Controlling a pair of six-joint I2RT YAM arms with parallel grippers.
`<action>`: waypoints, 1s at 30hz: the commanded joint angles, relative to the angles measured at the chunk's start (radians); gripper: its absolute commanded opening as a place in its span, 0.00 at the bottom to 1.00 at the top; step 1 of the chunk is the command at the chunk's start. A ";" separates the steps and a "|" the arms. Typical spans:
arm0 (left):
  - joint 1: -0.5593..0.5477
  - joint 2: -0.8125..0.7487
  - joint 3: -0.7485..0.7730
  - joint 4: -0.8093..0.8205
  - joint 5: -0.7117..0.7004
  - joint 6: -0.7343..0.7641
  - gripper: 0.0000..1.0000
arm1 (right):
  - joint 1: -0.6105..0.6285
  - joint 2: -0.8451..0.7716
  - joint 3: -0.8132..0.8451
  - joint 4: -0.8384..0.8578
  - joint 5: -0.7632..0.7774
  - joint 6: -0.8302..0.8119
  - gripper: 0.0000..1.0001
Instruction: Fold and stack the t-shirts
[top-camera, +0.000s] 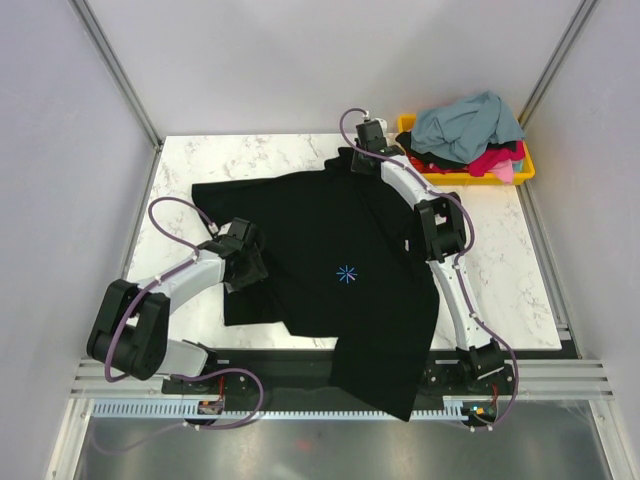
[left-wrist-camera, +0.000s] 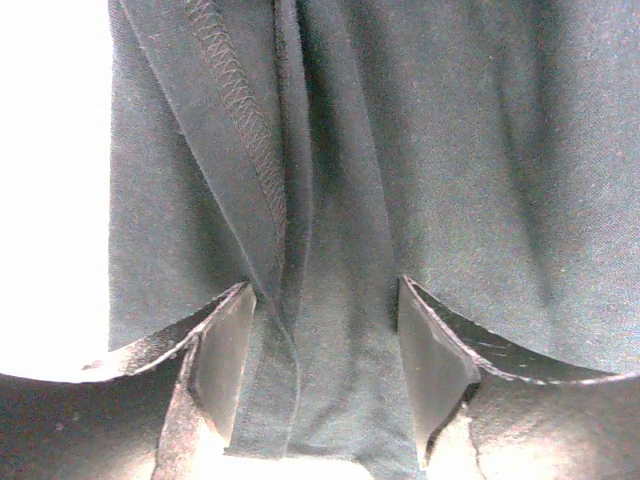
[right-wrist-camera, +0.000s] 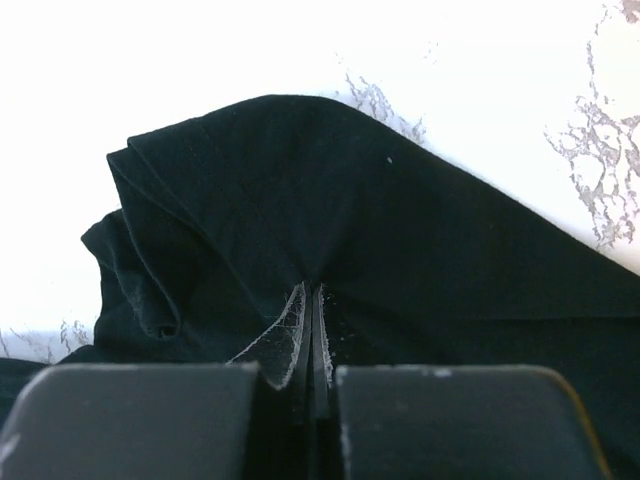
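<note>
Lying flat with its starburst mark uppermost, the black t-shirt covers the middle of the table, one end hanging over the near edge. We judge it is spread this way so a fold can start. At its far edge we see the right gripper pinched tight on a peak of black cloth, which gathers into creases at the fingertips; that hold looks meant to lift the far part over. On the shirt's left side the left gripper has its jaws apart, astride a raised ridge of cloth beside the stitched hem. It is not yet closed on the ridge, so we read it as lining up the second hold. The other t-shirts sit heaped in the yellow bin at the far right corner, close beside the black one, waiting their turn
</note>
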 joint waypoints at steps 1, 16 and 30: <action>-0.004 0.059 -0.073 -0.009 0.082 -0.052 0.66 | 0.014 0.009 0.023 0.031 0.025 -0.012 0.00; -0.006 0.050 -0.081 -0.011 0.079 -0.054 0.60 | -0.040 -0.111 -0.048 0.130 -0.073 0.043 0.17; -0.015 0.050 -0.079 -0.009 0.071 -0.056 0.58 | -0.019 -0.126 -0.124 0.147 -0.146 0.060 0.41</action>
